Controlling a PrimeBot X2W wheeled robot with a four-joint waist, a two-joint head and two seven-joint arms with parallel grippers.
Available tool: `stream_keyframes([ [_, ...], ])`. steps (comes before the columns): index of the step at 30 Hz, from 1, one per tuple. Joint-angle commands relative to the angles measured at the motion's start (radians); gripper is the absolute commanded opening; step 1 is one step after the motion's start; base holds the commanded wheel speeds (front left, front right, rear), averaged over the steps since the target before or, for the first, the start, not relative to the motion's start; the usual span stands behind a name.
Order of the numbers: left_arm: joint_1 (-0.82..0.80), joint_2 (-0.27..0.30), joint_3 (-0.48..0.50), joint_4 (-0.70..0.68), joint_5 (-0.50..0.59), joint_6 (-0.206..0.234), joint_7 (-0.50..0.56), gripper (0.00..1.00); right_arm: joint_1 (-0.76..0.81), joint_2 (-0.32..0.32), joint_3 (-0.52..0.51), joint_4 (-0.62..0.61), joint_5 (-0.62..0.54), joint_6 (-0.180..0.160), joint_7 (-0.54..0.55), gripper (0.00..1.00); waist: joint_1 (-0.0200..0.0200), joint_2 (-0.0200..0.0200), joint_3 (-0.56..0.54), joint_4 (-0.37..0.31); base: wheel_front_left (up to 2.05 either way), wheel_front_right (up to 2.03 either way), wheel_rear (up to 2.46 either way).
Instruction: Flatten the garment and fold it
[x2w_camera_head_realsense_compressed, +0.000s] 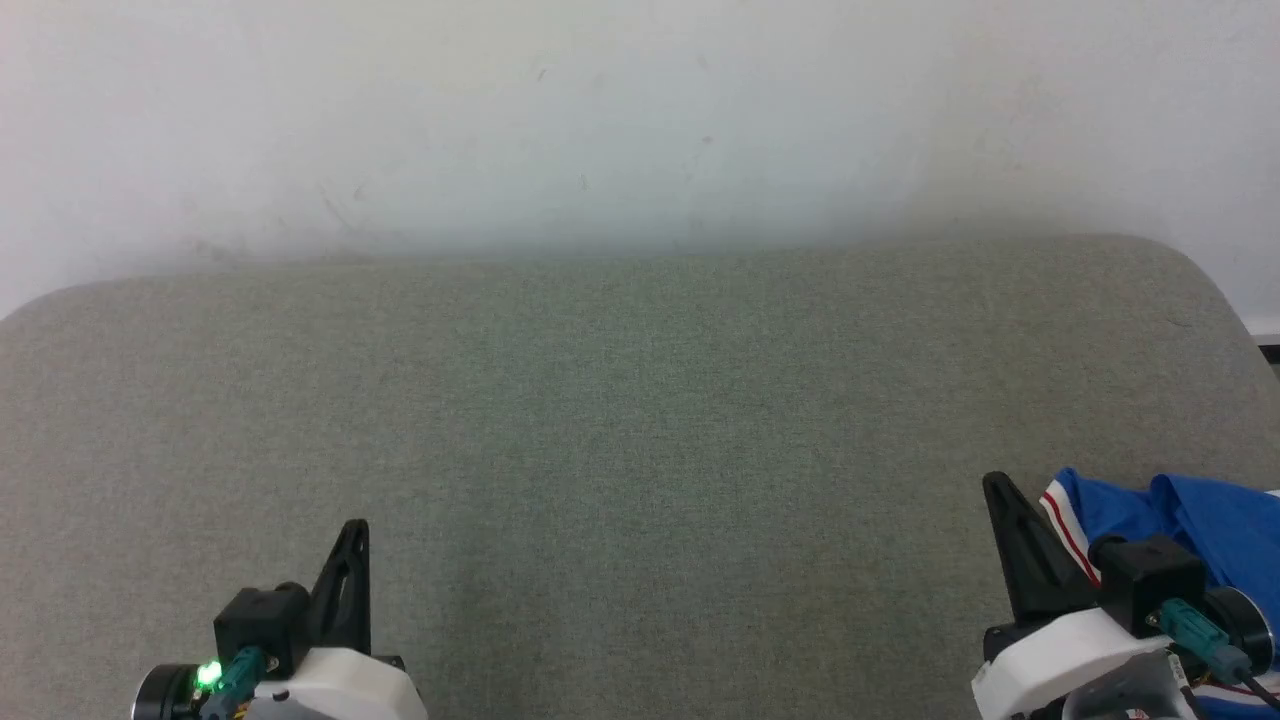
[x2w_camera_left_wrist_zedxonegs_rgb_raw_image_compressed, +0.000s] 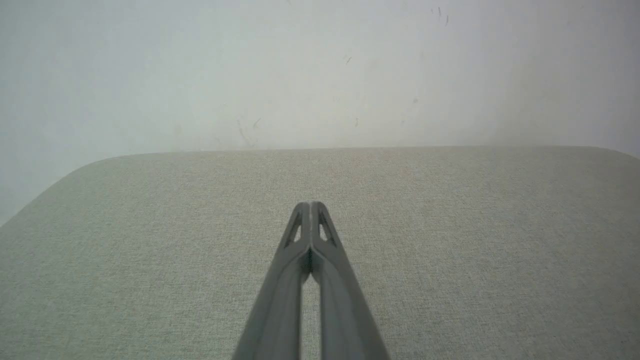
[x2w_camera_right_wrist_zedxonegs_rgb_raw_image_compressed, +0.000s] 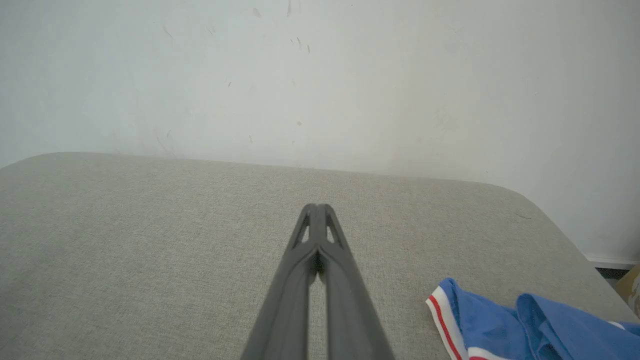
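1. Firstly, at the near left edge of the fabric-covered bench (x2w_camera_head_realsense_compressed: 640, 400), the left tool (x2w_camera_head_realsense_compressed: 352, 535) has its two dark fingers pressed together into a single tip. It holds nothing. The left wrist view shows the same pair meeting over bare weave.
2. Across the middle, the bench cloth lies bare up to its far edge, which meets a scuffed white wall (x2w_camera_head_realsense_compressed: 640, 120).
3. Toward the near right edge, the right tool (x2w_camera_head_realsense_compressed: 997, 487) is closed in the same way and also empty. Its fingers point at the far edge.
4. Just to the right of that tool, the garment (x2w_camera_head_realsense_compressed: 1200, 520) sits bunched at the near right corner of the bench. It is royal-blue jersey cloth, with a white, red-striped trim edge turned toward the tool and humped blue folds behind it.
5. As I judge it, the task has not really begun. The garment is crumpled, off to one corner, and neither spread nor folded. It has yet to be gripped, drawn to the middle of the bench, smoothed flat and then folded.
6. Much of the garment is cut off at the right and bottom of both views that show it, and the right wrist housing covers part of it. I cannot tell whether the striped band is collar or sleeve, nor whether the cloth touches the wrist or hangs off the bench. No print is visible. Neither tool rests on the bench.
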Motion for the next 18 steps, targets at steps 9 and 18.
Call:
stream_keyframes([
  [9, -0.032, -0.022, 0.014, -0.017, 0.038, -0.014, 0.021, 0.0, -0.026, 0.003, -0.003, 0.006, -0.016, 0.0, 0.011, 0.0, -0.0001, 0.0, 0.002, 0.002, 0.0, 0.0, 0.0],
  [18, -0.042, -0.04, 0.021, -0.027, 0.063, -0.02, 0.039, 0.0, -0.038, 0.003, -0.005, 0.009, -0.027, -0.001, 0.019, 0.0, -0.0001, 0.0, 0.004, 0.003, 0.0, 0.0, 0.0],
])
